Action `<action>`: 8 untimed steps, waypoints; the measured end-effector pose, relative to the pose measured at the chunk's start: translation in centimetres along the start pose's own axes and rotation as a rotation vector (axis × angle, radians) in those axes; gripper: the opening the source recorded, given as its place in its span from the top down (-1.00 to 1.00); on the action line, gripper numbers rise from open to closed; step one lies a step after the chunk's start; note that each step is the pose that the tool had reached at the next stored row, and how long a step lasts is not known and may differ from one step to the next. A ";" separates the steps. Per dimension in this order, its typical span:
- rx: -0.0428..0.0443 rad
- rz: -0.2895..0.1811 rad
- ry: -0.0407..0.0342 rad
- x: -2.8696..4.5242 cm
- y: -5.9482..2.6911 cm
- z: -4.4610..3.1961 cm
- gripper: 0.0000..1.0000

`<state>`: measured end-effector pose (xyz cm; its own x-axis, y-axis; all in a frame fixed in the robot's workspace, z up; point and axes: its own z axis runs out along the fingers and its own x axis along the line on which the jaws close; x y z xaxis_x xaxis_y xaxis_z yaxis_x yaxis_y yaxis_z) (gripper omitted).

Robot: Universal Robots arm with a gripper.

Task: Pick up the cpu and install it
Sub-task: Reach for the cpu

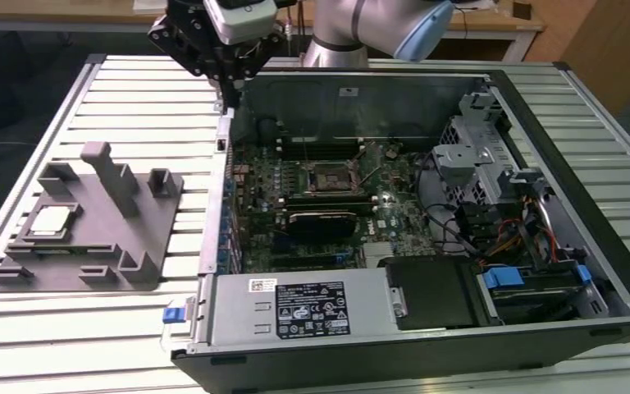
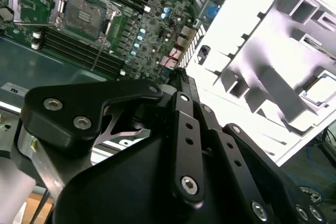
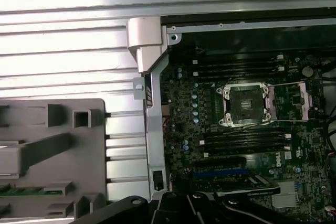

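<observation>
The cpu (image 1: 52,220), a small square chip with a silvery top, lies in a recess of the grey fixture (image 1: 91,238) on the exterior view's left; in the second wrist view the cpu (image 2: 321,88) sits in the same fixture (image 2: 273,72). The open motherboard socket (image 1: 326,179) lies inside the computer case, with its retention frame swung back in both wrist views (image 3: 247,106) (image 2: 84,10). My gripper (image 1: 224,70) hangs high above the case's far corner, well away from the cpu and holding nothing that I can see. Its black linkage (image 2: 178,85) (image 3: 199,208) faces down.
The open computer case (image 1: 403,90) holds drive cages and cables (image 1: 501,205) on the exterior view's right and a power supply (image 1: 304,308) at the near side. Upright posts (image 1: 107,176) rise from the fixture. The slatted metal table (image 1: 129,98) lies around both.
</observation>
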<state>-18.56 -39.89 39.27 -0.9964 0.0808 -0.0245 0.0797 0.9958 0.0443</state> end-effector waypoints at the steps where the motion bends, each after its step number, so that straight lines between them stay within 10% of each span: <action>1: -0.0001 0.000 0.0000 0.16 -0.01 0.00 0.79; 8: 0.0000 0.001 -0.0001 1.31 -0.11 0.00 0.79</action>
<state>-19.88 -39.90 39.24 -0.9964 0.0815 -0.0245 0.0804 0.9958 0.0444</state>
